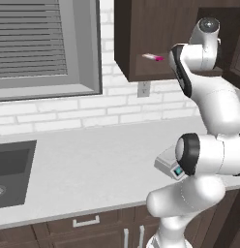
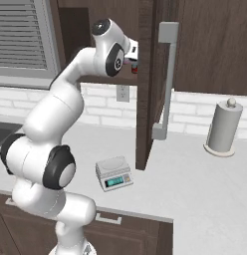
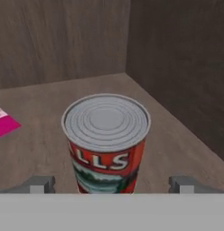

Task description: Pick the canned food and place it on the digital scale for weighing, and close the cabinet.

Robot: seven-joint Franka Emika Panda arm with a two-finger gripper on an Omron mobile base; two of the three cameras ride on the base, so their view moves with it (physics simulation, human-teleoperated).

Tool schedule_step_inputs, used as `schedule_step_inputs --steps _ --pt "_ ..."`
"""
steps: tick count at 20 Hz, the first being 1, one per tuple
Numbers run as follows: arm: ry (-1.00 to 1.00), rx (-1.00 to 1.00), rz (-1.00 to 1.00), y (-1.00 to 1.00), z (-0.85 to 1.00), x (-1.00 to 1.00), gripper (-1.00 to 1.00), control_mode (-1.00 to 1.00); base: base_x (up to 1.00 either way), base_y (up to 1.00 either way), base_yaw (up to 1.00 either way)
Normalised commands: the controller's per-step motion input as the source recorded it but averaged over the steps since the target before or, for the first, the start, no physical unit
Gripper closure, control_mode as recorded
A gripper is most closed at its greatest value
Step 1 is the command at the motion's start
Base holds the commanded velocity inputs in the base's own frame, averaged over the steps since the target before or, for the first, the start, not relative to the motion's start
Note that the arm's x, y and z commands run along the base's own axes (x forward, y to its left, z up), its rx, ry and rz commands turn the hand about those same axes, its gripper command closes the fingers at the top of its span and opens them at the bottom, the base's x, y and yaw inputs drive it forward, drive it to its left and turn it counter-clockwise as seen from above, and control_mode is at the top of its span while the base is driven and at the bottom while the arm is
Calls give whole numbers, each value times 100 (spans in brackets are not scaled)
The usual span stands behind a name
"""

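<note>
In the hand view we see the small red cylindrical can with a ribbed silver top (image 3: 105, 142) standing upright on the brown wooden shelf (image 3: 177, 144) of the dark brown wall cabinet (image 3: 177, 58), between the two grey fingertips (image 3: 39, 184) of the pincer (image 3: 113, 185). The tips sit at 8 and 4 o'clock of the can, spread wider than it, with a gap on each side; the pincer grips nothing. A flat pink-and-white item (image 3: 4, 122) lies at 9 o'clock of the can, well apart.

The right base view gives us what the hand view cannot: the cabinet door (image 2: 145, 84) swung open, edge toward us, with its long vertical silver bar handle (image 2: 165, 79), and the pincer (image 2: 133, 59) reaching into the opening, a sliver of red beside it. Down on the light-grey bench (image 2: 195, 179) the small light-grey boxy scale with teal display (image 2: 114, 173) rests near the door's lower edge, with bare bench around it. A tall grey cylinder on a round base (image 2: 224, 127) stands at 3 o'clock, well apart.

The left base view shows the pink item (image 1: 153, 57) toward the back of the shelf, and the scale (image 1: 169, 165) partly behind the white arm.

The can stands near the shelf's right wall, with more room at its left.
</note>
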Motion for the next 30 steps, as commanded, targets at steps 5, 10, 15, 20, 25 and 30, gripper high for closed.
schedule_step_inputs --steps 5,10,15,20,25,30 --pt "1 0 0 -10 0 48 -100 -100 0 0 0" --pt "0 0 0 -1 -1 47 -100 -100 0 0 0" --pt "0 0 0 0 -26 13 100 -100 0 0 0" --pt "0 0 0 0 -44 0 100 -100 0 0 0" --pt "-18 -4 0 19 -43 -34 100 -100 0 0 0" --pt "-43 -1 2 65 -11 -95 100 -100 0 0 0"
